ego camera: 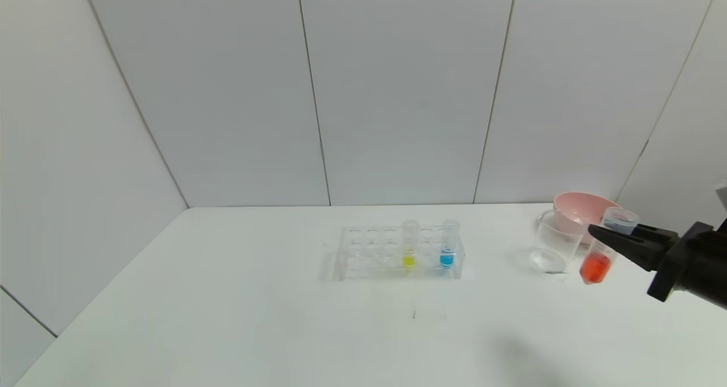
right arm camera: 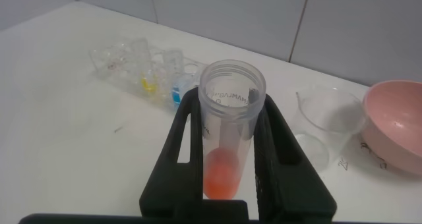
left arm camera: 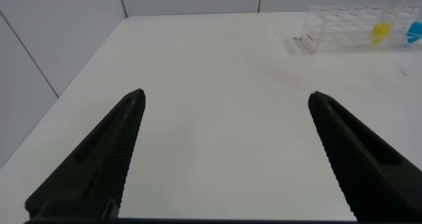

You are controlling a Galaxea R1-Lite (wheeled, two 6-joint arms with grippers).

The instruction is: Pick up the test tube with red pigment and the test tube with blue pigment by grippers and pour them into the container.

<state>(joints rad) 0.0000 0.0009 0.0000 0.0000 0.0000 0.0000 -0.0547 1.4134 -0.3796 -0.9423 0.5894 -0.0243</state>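
My right gripper (ego camera: 597, 233) is shut on the test tube with red pigment (ego camera: 596, 266), holding it just below its open rim. The tube hangs slightly tilted above the table, just right of the container (ego camera: 552, 245), a clear beaker. In the right wrist view the red tube (right arm camera: 227, 145) sits between the black fingers (right arm camera: 188, 138), with the beaker (right arm camera: 328, 122) beyond. The test tube with blue pigment (ego camera: 448, 249) stands in the clear rack (ego camera: 369, 253). My left gripper (left arm camera: 226, 95) shows only in its own wrist view, open over bare table.
A pink bowl (ego camera: 580, 206) sits right behind the beaker, near the back wall. A yellow-liquid tube (ego camera: 409, 249) stands in the rack left of the blue one. White walls close the table at the back and on the left.
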